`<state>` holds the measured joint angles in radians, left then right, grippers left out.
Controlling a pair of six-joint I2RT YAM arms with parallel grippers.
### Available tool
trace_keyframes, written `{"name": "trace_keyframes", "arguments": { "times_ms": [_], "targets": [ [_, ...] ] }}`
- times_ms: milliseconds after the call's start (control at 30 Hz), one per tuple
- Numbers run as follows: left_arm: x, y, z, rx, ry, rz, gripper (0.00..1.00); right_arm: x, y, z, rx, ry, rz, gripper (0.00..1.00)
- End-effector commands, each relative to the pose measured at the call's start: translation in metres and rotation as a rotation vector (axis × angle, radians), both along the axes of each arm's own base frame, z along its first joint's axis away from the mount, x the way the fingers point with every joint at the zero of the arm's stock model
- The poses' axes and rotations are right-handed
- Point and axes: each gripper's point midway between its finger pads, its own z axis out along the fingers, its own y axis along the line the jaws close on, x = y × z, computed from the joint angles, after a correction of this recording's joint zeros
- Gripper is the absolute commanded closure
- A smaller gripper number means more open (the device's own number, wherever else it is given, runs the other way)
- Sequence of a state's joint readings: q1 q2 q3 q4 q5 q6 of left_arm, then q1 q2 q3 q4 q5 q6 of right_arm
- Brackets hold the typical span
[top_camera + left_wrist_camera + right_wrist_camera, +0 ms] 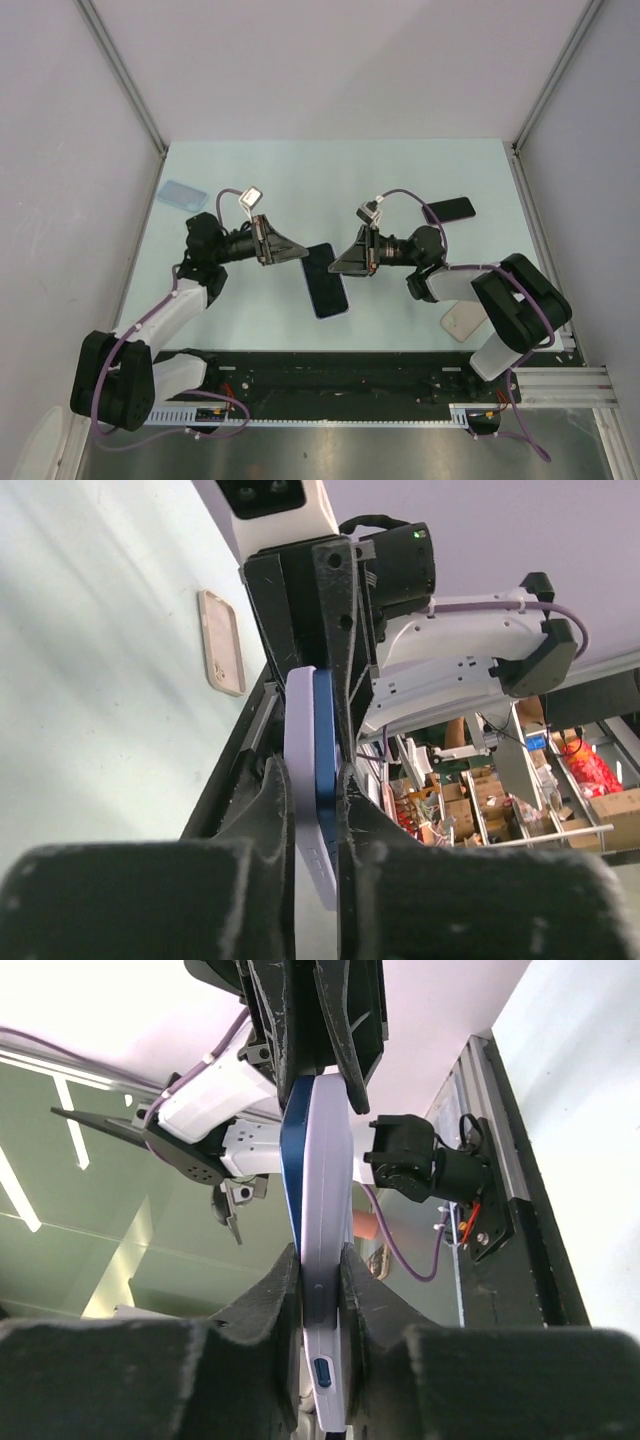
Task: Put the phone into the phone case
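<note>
A blue phone point(326, 282) sits in a lavender phone case and is held off the table between my two grippers. My left gripper point(300, 252) is shut on its left edge, and my right gripper point(342, 262) is shut on its right edge. In the left wrist view the lavender case point(299, 742) and the blue phone edge point(325, 735) lie pressed together between my fingers point(268, 810). In the right wrist view the case point(328, 1200) with the blue edge point(291, 1155) is clamped between the fingers point(362, 1285). A side button shows through the case.
A light blue case point(180, 193) lies at the back left of the table. A black phone point(448, 210) lies at the back right. A beige case point(463, 321) lies near the right arm's base; it also shows in the left wrist view point(222, 642).
</note>
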<state>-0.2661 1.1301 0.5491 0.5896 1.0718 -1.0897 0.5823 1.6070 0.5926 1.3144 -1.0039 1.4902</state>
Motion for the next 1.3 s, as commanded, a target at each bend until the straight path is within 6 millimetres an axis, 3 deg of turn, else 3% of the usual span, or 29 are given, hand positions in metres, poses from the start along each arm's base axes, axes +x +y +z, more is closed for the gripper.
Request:
{"name": "trace_keyframes", "arguments": {
  "times_ms": [0, 200, 267, 367, 400, 467, 500, 533, 600, 767, 1067, 1167, 1200, 1233, 1267],
  "targets": [
    [-0.007, -0.004, 0.006, 0.01, -0.065, -0.045, 1.0, -0.003, -0.005, 0.052, 0.195, -0.221, -0.042, 0.76],
    [0.002, -0.004, -0.012, 0.082, -0.037, -0.006, 1.0, 0.004, -0.005, 0.042, 0.175, -0.206, -0.046, 0.56],
    [0.004, -0.006, -0.014, 0.097, -0.013, 0.0, 1.0, 0.01, -0.004, 0.04, 0.172, -0.188, -0.055, 0.55],
    [0.005, -0.008, -0.01, 0.091, -0.004, -0.002, 1.0, 0.015, -0.001, 0.036, 0.165, -0.172, -0.057, 0.7],
    [0.005, -0.009, -0.01, 0.088, 0.003, -0.005, 0.99, 0.017, -0.001, 0.034, 0.163, -0.167, -0.065, 0.84],
    [0.003, -0.009, -0.007, 0.08, -0.004, -0.014, 0.84, 0.019, -0.001, 0.035, 0.167, -0.175, -0.072, 0.93],
    [0.002, -0.009, -0.004, 0.076, -0.014, -0.018, 0.65, 0.02, -0.002, 0.037, 0.17, -0.175, -0.075, 0.97],
    [0.0, -0.008, -0.002, 0.073, -0.02, -0.024, 0.54, 0.019, -0.003, 0.041, 0.177, -0.184, -0.077, 0.98],
    [-0.004, -0.008, 0.007, 0.066, -0.046, -0.032, 0.46, 0.021, -0.007, 0.047, 0.186, -0.179, -0.089, 0.98],
    [-0.011, -0.005, 0.013, 0.071, -0.072, -0.033, 0.42, 0.021, -0.014, 0.069, 0.231, -0.212, -0.126, 0.93],
    [-0.011, -0.011, 0.005, 0.038, -0.009, -0.024, 0.47, 0.016, -0.009, 0.075, 0.253, -0.217, -0.125, 0.92],
    [-0.011, -0.014, 0.007, 0.025, -0.011, -0.034, 0.69, 0.011, -0.004, 0.075, 0.254, -0.216, -0.106, 0.87],
    [-0.011, -0.013, 0.006, 0.025, -0.011, -0.032, 0.88, 0.01, -0.004, 0.075, 0.255, -0.216, -0.105, 0.83],
    [-0.012, -0.014, 0.005, 0.027, -0.007, -0.034, 0.97, 0.008, -0.003, 0.075, 0.256, -0.213, -0.101, 0.79],
    [-0.012, -0.014, 0.005, 0.029, -0.011, -0.034, 1.0, 0.008, -0.003, 0.076, 0.258, -0.212, -0.1, 0.68]
  ]
}}
